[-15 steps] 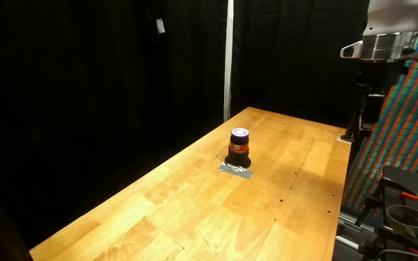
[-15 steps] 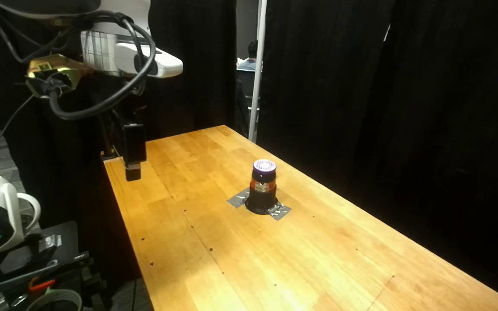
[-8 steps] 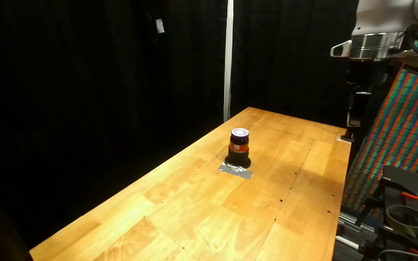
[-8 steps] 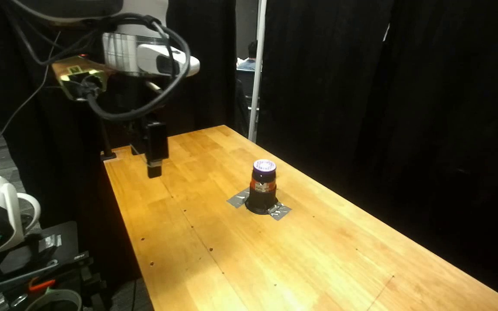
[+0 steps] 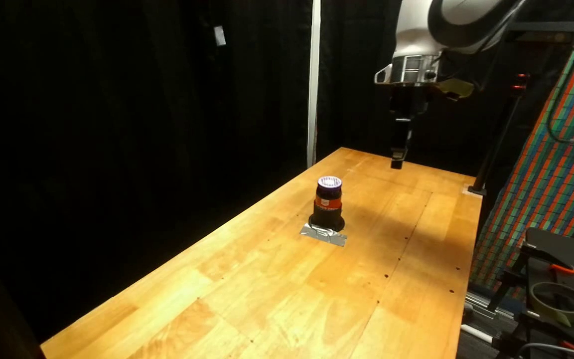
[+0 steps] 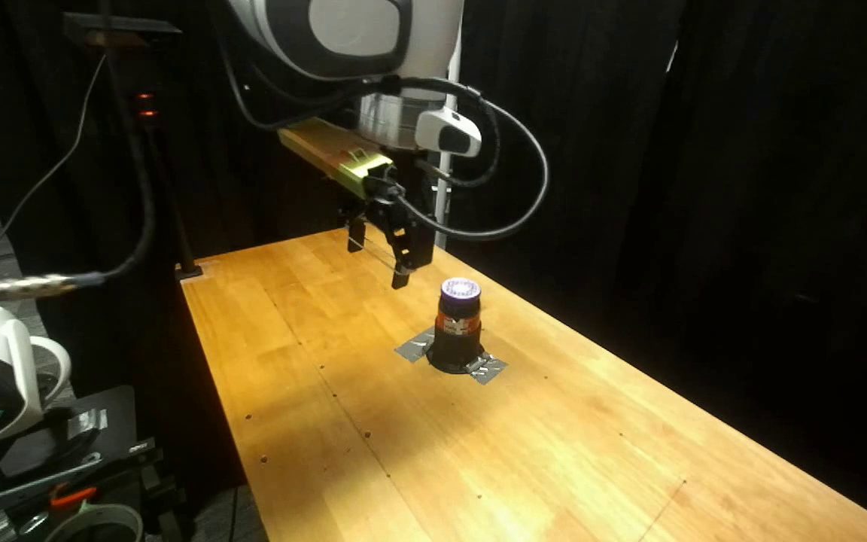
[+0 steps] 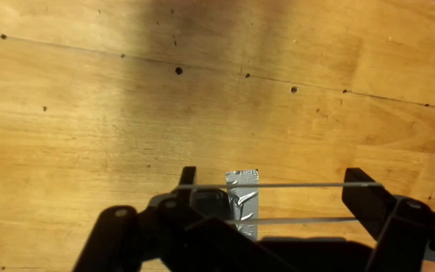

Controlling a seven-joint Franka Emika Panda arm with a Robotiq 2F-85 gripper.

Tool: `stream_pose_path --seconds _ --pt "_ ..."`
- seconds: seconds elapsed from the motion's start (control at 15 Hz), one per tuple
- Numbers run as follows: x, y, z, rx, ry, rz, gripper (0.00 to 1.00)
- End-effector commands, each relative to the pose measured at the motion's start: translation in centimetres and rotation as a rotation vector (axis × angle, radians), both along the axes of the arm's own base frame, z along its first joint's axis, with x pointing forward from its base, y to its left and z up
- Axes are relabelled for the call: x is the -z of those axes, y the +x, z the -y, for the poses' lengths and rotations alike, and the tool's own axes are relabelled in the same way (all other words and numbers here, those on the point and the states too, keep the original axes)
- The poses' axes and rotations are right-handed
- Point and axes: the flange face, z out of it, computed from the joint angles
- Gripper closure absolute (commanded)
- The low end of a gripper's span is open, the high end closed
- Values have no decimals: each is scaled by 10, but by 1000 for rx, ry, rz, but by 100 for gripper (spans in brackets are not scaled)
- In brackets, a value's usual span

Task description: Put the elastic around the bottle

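Thin pale elastic band [image 7: 296, 185] now nearer the squat, dark, orange-labelled bottle [image 6: 460, 309].
Black gripper [image 6: 378, 268], spread wide, stretches the band; bottle upright in its black holder [image 6: 454, 352] on the wooden desk [image 5: 287, 299]. We judge centring over the bottle comes next.

The end effector [image 6: 378, 262] has swung nearer the bottle [image 6: 458, 323] — higher or lower, hard to tell.

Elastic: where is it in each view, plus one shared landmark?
Wrist view: elastic, lower half, two strands.
In an exterior view: thin line spanning the tool, just left of centre.
In an exterior view: can't make it out; tool is right of centre.
Shared landmark: silver duct tape, in all three.
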Motion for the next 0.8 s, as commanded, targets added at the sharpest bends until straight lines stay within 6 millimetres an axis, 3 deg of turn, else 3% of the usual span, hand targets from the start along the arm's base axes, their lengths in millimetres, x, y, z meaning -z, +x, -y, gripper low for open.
stream_pose_path --seconds 0.0,0.4,0.73 --pt "21 64 -13 -27 51 -52 0" --pt "60 147 -31 -38 39 -13 0" --pt "84 199 -39 -61 -46 33 0"
